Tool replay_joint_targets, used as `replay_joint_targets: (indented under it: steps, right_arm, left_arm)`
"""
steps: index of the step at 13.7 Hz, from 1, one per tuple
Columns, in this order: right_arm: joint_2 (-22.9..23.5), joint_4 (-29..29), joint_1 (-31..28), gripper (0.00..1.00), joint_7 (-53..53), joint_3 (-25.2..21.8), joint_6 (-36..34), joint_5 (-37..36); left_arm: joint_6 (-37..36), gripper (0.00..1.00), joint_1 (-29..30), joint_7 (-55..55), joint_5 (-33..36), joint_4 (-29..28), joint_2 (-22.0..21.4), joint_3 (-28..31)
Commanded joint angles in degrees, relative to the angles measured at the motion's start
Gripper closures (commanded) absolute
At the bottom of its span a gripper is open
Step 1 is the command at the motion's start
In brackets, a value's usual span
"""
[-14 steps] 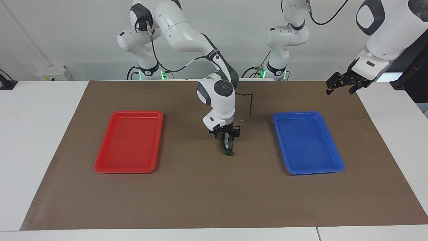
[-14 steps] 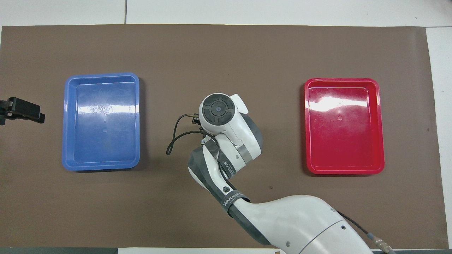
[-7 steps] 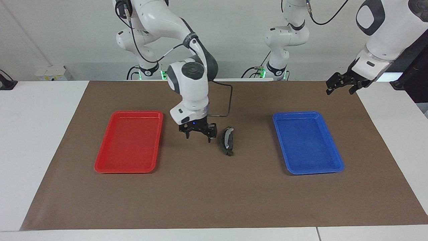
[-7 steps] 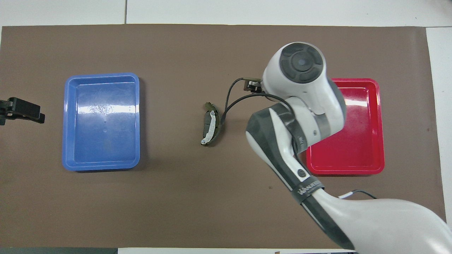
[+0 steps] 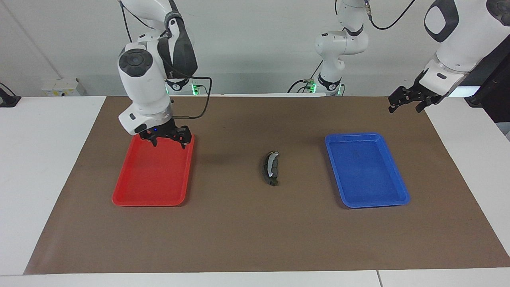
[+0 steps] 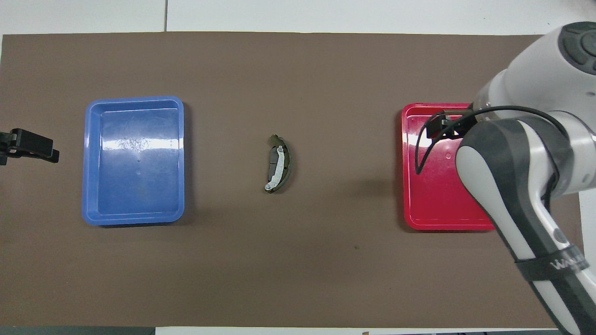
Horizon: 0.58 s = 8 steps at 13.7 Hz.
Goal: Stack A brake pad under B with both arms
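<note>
A: Right gripper?
B: Jaws spread, empty, hanging over the red tray in its half farther from the robots.
A: Left gripper?
B: Waiting, open, empty, over the brown mat's side edge.
A: Pads?
B: Long crescent pad lies on the short dark pad at mat centre, blue tray at 3 o'clock in the facing view.

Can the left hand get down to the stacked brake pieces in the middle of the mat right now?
Probably yes. The stack lies in the open between the blue tray and red tray; the right hand is over the red tray, and the left hand is empty.
</note>
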Motion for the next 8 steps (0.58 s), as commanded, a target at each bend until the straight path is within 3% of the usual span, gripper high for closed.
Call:
replay_joint_targets:
  steps: [1, 5, 8]
  right_arm:
    - [-6.84, -7.94, -5.41, 0.00, -3.98, 1.03, -0.52, -0.85]
    - [-10.45, -7.34, -11.58, 0.00, -9.70, 1.03, -5.36, -0.67]
    - [-10.72, -0.59, -11.50, 0.00, -9.70, 1.03, -9.21, -0.06]
  left_arm:
    - [-0.27, 0.00, 0.35, 0.33, 0.78, -0.50, -0.42, -0.17]
    - [-0.27, 0.00, 0.35, 0.33, 0.78, -0.50, -0.42, -0.17]
    - [-0.27, 0.00, 0.43, 0.33, 0.78, -0.50, -0.42, -0.17]
